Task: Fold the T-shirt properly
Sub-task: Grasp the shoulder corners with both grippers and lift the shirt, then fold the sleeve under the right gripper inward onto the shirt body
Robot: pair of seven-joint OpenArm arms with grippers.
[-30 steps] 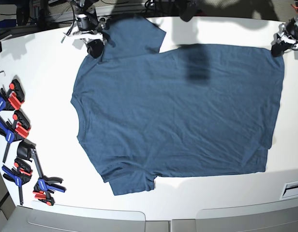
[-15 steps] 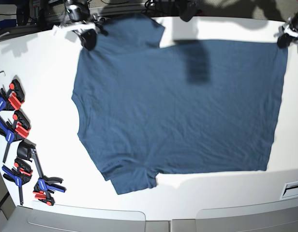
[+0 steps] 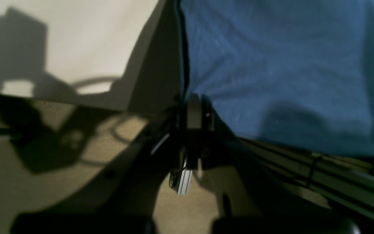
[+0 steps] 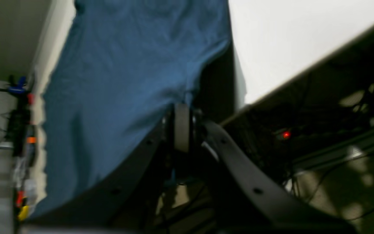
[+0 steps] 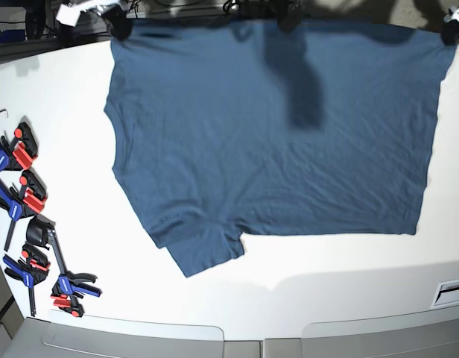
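The dark blue T-shirt lies spread on the white table, one short sleeve pointing at the near edge. Its far edge reaches the table's back edge, stretched between both grippers. My right gripper is shut on the far left corner; in the right wrist view the gripper pinches the blue T-shirt. At the far right corner my left gripper is also shut on cloth; the left wrist view shows the gripper clamped on the hem of the T-shirt. The far sleeve is hidden.
Several blue and red clamps lie along the table's left edge. A white label sits at the near right corner. Behind the back edge are cables and frame rails. Bare table shows in front of the shirt.
Both grippers have drawn back toward the table's far edge, dragging the whole shirt with them. The far sleeve has gone out of sight and the near hem has slid away from the front.
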